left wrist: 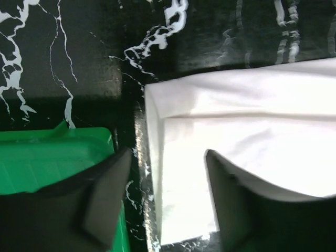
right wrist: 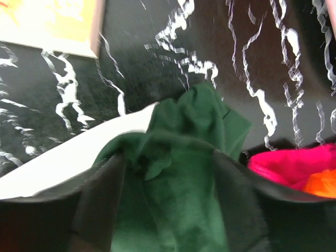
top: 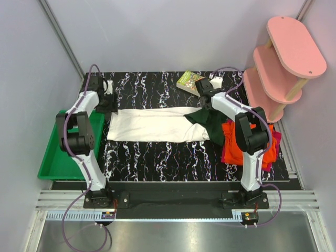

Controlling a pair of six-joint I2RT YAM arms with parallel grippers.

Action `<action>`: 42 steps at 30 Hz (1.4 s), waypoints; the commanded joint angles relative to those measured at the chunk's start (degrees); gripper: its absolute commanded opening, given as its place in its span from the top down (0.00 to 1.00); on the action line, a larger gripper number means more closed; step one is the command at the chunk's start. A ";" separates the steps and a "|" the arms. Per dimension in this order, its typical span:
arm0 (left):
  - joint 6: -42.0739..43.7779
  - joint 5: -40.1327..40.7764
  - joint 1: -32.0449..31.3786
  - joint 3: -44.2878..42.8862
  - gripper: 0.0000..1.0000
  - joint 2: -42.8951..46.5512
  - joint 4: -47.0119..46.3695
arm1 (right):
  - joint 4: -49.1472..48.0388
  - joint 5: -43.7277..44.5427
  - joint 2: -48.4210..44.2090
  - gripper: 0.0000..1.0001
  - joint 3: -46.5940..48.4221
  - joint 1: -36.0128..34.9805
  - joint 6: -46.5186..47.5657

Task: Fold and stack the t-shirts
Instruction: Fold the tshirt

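While hovering low with jaws well apart, clamping nothing: left gripper (left wrist: 168, 157), cream-white t-shirt (left wrist: 252, 126) spread flat just beneath and ahead. Also parted: right gripper (right wrist: 168, 157), dark green sleeve (right wrist: 194, 121) bunched between its fingers. Magenta t-shirt (right wrist: 294, 163) and orange t-shirt (right wrist: 321, 186) just to its right.

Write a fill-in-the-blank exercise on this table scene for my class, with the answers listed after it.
1. The white shirt has a dark ____ sleeve.
2. The tray sits at the table's ____ end.
3. The shelf beside the table is coloured ____.
4. The left pincer and the right pincer both stand ____.
Missing words: green; left; pink; open.
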State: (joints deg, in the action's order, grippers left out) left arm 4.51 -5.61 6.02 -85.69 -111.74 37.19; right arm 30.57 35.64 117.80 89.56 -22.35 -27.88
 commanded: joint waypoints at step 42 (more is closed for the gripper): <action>4.27 -9.25 -5.14 12.92 0.82 11.72 4.91 | -5.24 1.45 -15.23 0.38 -18.10 -10.70 -12.90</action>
State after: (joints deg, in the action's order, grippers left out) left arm 7.70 -14.15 1.08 -73.45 -99.66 42.54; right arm 29.56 35.27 101.69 70.28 -33.32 -39.05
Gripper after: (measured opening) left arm 0.181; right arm 0.622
